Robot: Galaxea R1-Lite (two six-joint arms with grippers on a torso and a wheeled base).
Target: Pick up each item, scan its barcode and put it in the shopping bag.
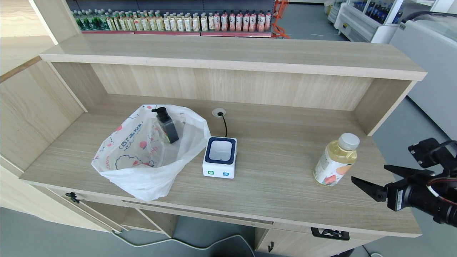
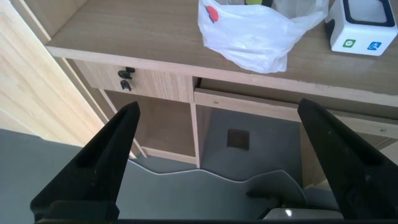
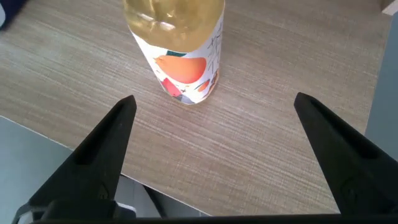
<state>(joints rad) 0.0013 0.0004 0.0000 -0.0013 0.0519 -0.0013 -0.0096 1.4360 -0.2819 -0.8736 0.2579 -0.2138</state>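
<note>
- The bottle [image 1: 336,159] stands upright on the surface [image 1: 278,185], 3 o'clock of the scanner [image 1: 220,157].
- Right fingers [image 1: 367,187], 4 o'clock of it, gape wide, empty.
- Left fingers [image 2: 99,162] wide apart, holding nothing.

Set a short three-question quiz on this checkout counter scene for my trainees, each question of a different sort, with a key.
1. True or false: the drink bottle stands upright on the counter, outside the shopping bag.
2. What already sits in the shopping bag? A) a dark pump bottle B) a tin can C) a cereal box
3. Fill in the gap: the jaws of the right gripper, close beside the drink bottle, are ____.

Key: 1 true; 2 A; 3 open.
</note>
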